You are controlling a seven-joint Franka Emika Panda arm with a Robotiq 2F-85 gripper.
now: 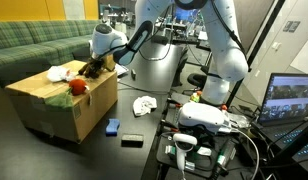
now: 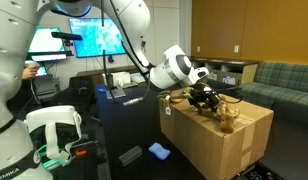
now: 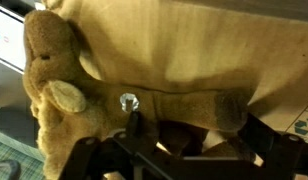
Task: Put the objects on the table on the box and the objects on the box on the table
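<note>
A brown plush toy [image 3: 64,100] lies on the cardboard box [image 1: 54,110] and fills the wrist view. My gripper [image 3: 204,150] is low over it, with its fingers spread apart on either side of one of the toy's limbs. It looks open and not clamped. In both exterior views the gripper [image 1: 97,66] [image 2: 202,98] sits at the top of the box [image 2: 209,145], right at the toy [image 2: 229,121]. A red round object [image 1: 78,87] and a white cloth [image 1: 60,72] also lie on the box.
On the dark table lie a white crumpled object [image 1: 144,105], a blue block [image 1: 112,126] [image 2: 159,152] and a black flat object [image 1: 132,140] [image 2: 129,155]. A white device [image 1: 204,118] with cables, monitors [image 1: 292,100] and a green sofa [image 1: 34,45] surround the area.
</note>
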